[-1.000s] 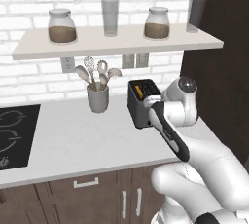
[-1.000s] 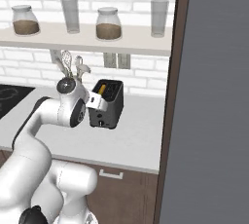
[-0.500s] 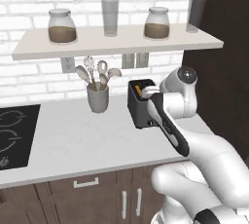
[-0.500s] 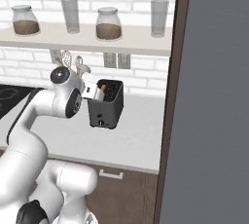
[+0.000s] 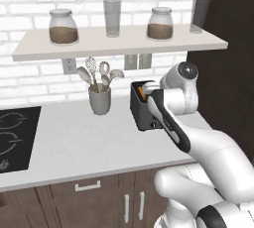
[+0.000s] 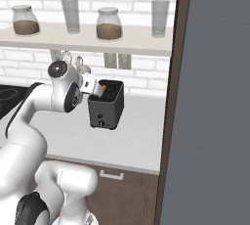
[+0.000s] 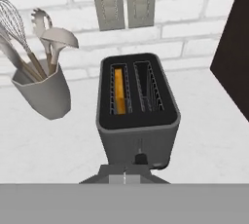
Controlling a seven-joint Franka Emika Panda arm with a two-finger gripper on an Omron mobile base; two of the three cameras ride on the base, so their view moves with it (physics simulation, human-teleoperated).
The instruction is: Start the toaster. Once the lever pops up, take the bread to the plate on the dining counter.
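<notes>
Hovering at frame centre, the claw (image 6: 100,88) is pressed together beside the toaster (image 7: 137,113) on the desk (image 5: 74,142); the bread (image 7: 119,91) sits in its left slot. Misjudging the lever, it could push the toaster sideways.

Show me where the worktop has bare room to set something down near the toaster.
Bare worktop lies between the cooktop and the toaster, in front of the utensil cup. A narrower strip runs from the toaster to the dark panel. Around the toaster it is crowded by the arm and shut end effector.
</notes>
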